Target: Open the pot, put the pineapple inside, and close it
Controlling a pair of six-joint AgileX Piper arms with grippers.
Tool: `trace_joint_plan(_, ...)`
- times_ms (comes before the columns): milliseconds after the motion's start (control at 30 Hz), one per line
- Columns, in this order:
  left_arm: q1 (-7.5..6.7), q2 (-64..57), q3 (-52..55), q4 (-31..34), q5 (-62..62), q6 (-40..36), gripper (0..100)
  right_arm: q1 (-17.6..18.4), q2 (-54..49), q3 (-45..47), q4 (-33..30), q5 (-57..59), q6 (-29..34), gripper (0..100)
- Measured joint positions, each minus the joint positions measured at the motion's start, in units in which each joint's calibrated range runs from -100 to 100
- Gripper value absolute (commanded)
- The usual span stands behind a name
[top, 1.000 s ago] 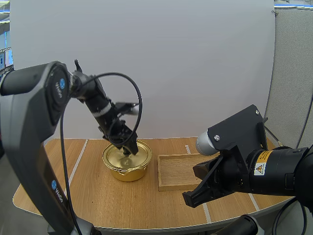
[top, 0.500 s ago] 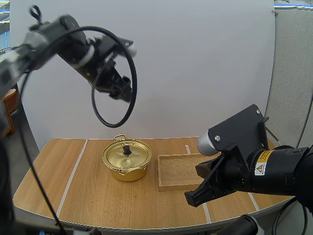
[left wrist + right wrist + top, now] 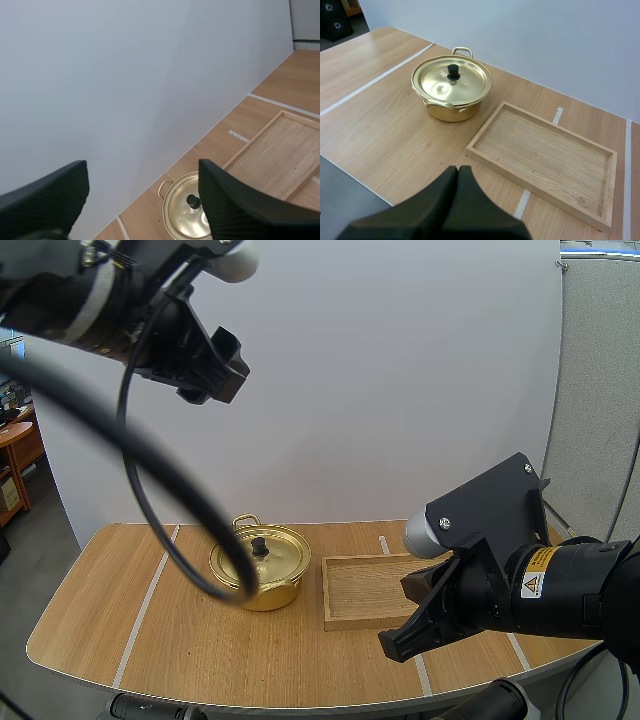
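High view puts my left end effector [image 3: 212,372] far up above the light wooden counter [image 3: 110,610], well apart from the round gold metal pot [image 3: 262,592]. A second ago it was down at the small black knob [image 3: 259,545] of the gold lid [image 3: 275,558], so it has let go and lifted clear. The lid sits flat and centred on the pot. In the left wrist view the two black fingers [image 3: 235,210] stand wide apart with nothing between them, and the pot is far below.

My right end effector [image 3: 458,172] has its fingers pressed together into one dark wedge and holds nothing. It hangs over the near edge of the counter, in front of the shallow rectangular wooden tray [image 3: 482,131].

The tray lies just beside the pot with a gap between them, and only bare grain shows inside it. The lid hides the pot's contents, so I cannot tell whether the pineapple is in there. With the pot shut and both end effectors empty, I judge that either the closing step is done or the lid never came off.
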Motion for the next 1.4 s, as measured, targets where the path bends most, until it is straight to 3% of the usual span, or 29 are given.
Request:
trace_joint_plan(233,0.0,-7.2,5.2,0.1,0.4,-2.3,100,-0.5,0.0,0.0,-0.1,0.0,0.0,0)
trace_joint_plan(633,0.0,-26.1,23.7,0.3,0.5,-5.2,100,-2.6,0.0,0.0,-0.5,0.0,0.0,0)
trace_joint_plan(667,0.0,-27.6,24.6,0.3,0.5,-5.4,96,-2.9,0.0,0.0,-0.5,0.0,0.0,0)
trace_joint_plan(767,0.0,-31.4,27.0,0.3,0.5,-6.0,46,-3.6,-0.5,0.0,-0.5,-0.2,0.0,0)
trace_joint_plan(800,0.0,-32.5,27.6,0.3,0.5,-6.2,24,-3.9,-0.6,0.0,-0.5,-0.2,0.0,0)
trace_joint_plan(867,0.07,-34.5,28.8,0.3,0.5,-6.2,0,-4.4,-0.7,0.0,-0.5,-0.3,0.0,0)
trace_joint_plan(1133,0.0,-40.0,33.5,0.3,0.5,-6.6,0,-6.0,-0.7,0.0,0.7,-0.5,0.0,0)
trace_joint_plan(1400,0.0,-43.9,40.1,0.5,-5.2,-14.4,0,-7.8,-2.8,0.0,2.5,-8.7,0.0,0)
